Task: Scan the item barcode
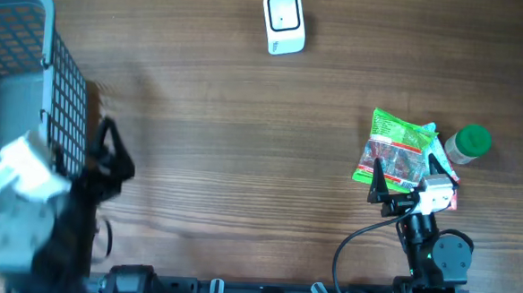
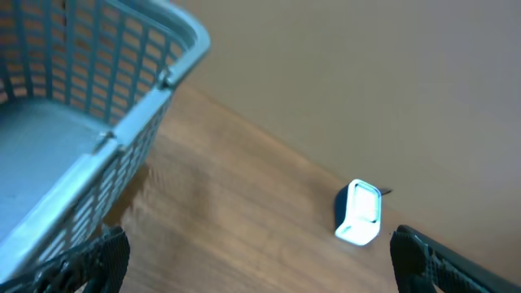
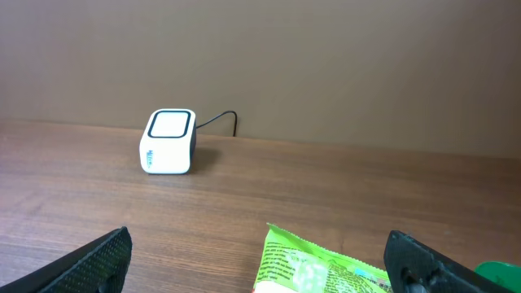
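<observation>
Green snack packet (image 1: pixel 403 152) lies flat on the right side of the counter (image 1: pixel 226 145), just beside a green-capped bottle (image 1: pixel 467 144) and well apart from the white scanner (image 1: pixel 283 22) at the far edge. Right gripper (image 1: pixel 403 176) spread wide at the packet's near edge, holding nothing. Left gripper (image 2: pixel 260 273) likewise spread and empty, beside the blue basket (image 1: pixel 48 37).

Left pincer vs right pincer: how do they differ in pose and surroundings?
The left pincer is beside the basket, with bare table below it; the right pincer is over the green packet. The left pincer's view is tilted; the right pincer's is level. Both face the scanner, open and empty.
</observation>
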